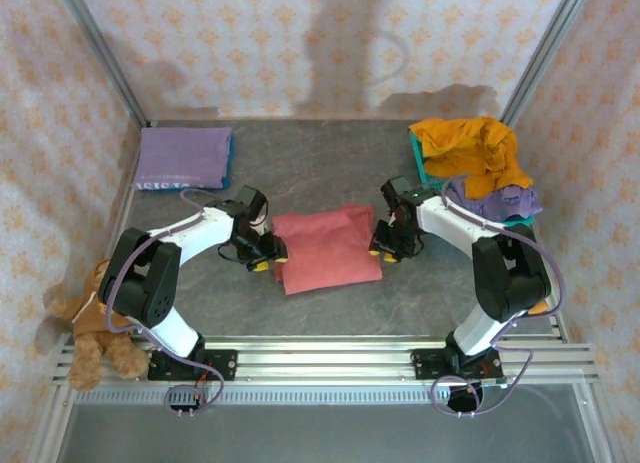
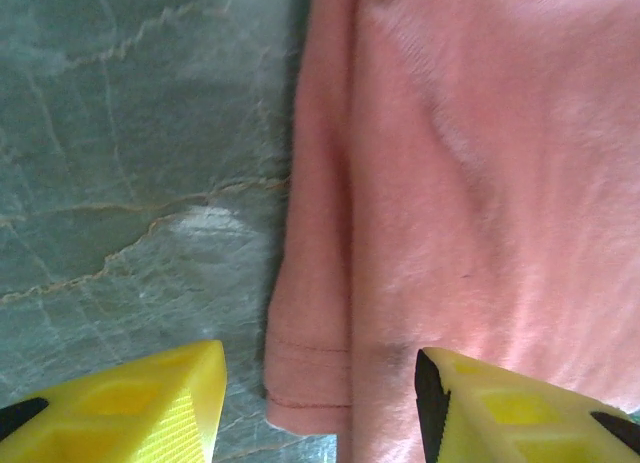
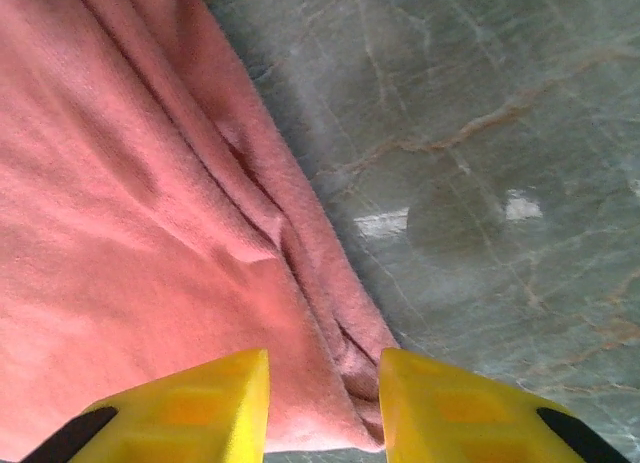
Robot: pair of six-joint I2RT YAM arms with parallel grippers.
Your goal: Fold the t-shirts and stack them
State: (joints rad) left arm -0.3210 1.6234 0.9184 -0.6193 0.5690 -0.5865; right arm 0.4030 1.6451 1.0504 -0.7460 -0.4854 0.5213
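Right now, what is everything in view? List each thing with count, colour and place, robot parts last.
dusty red t-shirt: one, red, folded flat at the table's centre, between the two arms
folded lavender t-shirt: one as far as I can tell, lavender, far left corner
mustard orange t-shirt: one, orange, heaped on the basket, far right
crumpled lavender t-shirt: one, lavender, under the orange one
mesh basket: one, teal, far right, mostly covered
teddy bear: one, brown, near left edge
table: one, grey, stone-patterned
left tool: one, yellow fingers apart over the red shirt's left edge
right tool: one, yellow fingers apart over its right edge
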